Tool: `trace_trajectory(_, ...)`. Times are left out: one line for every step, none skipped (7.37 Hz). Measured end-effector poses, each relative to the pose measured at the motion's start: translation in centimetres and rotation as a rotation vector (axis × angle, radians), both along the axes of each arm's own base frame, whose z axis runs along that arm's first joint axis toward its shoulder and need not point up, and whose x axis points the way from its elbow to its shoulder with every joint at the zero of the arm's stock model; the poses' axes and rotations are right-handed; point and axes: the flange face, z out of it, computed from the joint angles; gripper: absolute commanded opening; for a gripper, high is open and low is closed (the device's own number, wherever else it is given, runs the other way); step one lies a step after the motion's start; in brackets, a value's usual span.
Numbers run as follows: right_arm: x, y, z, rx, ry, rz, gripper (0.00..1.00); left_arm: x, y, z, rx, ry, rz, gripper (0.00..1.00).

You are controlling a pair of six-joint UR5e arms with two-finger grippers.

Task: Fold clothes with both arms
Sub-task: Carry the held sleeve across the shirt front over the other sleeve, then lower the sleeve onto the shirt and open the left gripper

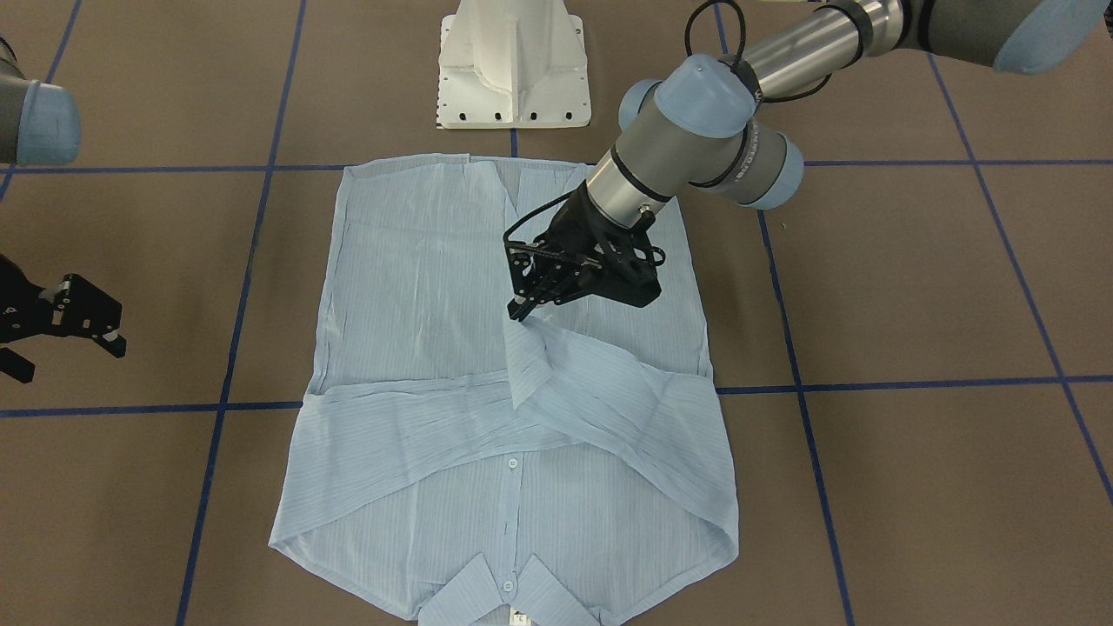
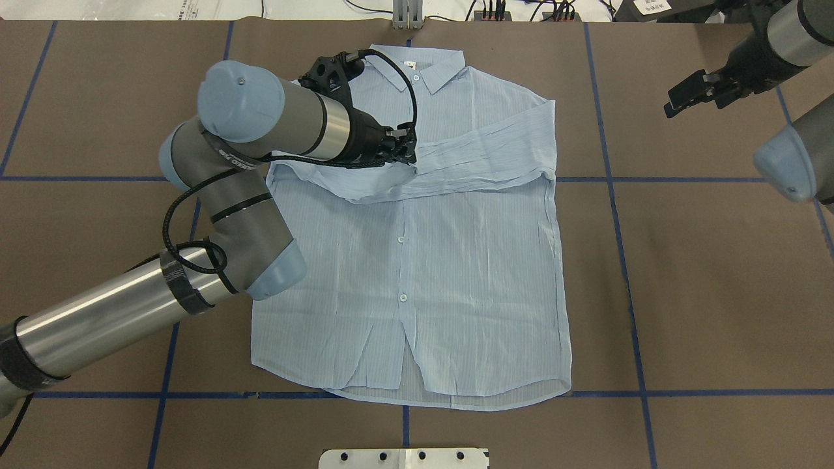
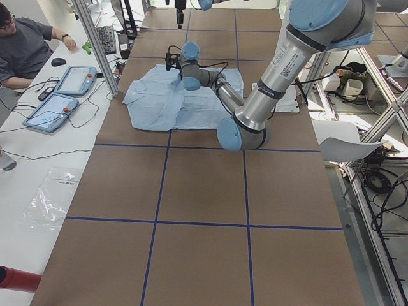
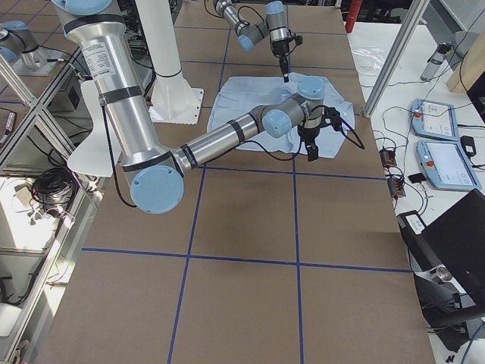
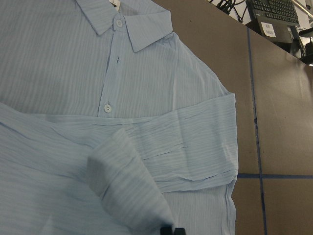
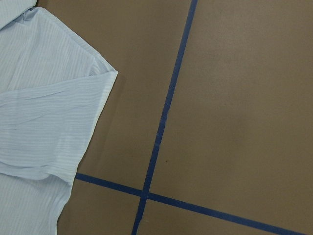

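One striped button-up shirt (image 2: pixel 456 273), sleeve-fold step — left end effector (image 1: pixel 522 311) pinching sleeve cuff (image 1: pixel 534 355), right end effector (image 2: pixel 681 98) spread, idle; next, likely: lay cuff flat, release.

**A:** What's been spotted around the setup, apart from the main action?

**B:** A brown desk (image 1: pixel 913 287) is shown, split into squares by blue tape lines (image 1: pixel 869 385). A white pedestal base (image 1: pixel 513 69) is parked at its edge.

**A:** Anything noted off to the side?

**B:** Yep. A seated person (image 3: pixel 25 44) in glasses is seen at a white bench (image 3: pixel 19 191). A tablet (image 3: pixel 76 80) is laid just beside a second tablet (image 3: pixel 51 109), with a mouse (image 3: pixel 58 62) and keyboard (image 3: pixel 105 39) nearby. A clear plastic bag (image 3: pixel 54 197) is left flat further along.
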Motion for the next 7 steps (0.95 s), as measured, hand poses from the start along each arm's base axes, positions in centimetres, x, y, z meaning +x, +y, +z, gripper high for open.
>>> trace_trajectory(0.0,0.1,-0.2,0.002,-0.002,0.001,1.0,1.9,0.5,-0.1,-0.006,-0.01,-0.004,0.0)
trace_trajectory(0.0,0.1,-0.3,0.003,-0.003,0.001,1.0,3.9,1.5,0.1,-0.009,-0.023,-0.005,0.0)
trace_trajectory(0.0,0.2,-0.3,0.003,-0.003,0.001,1.0,6.4,2.9,0.2,-0.01,-0.036,-0.003,0.34)
trace_trajectory(0.0,0.2,-0.3,0.003,-0.003,0.001,1.0,9.2,4.3,-0.3,-0.011,-0.047,0.01,0.99)
trace_trajectory(0.0,0.2,-0.2,0.002,-0.003,0.001,1.0,11.9,5.8,-1.0,-0.01,-0.053,0.03,1.0)
trace_trajectory(-0.1,0.2,-0.2,0.001,-0.003,0.001,1.0,13.6,7.0,-1.9,-0.004,-0.052,0.041,1.0)
trace_trajectory(-0.1,0.2,-0.3,-0.005,-0.005,0.006,1.0,14.4,7.7,-2.4,0.005,-0.051,0.047,1.0)
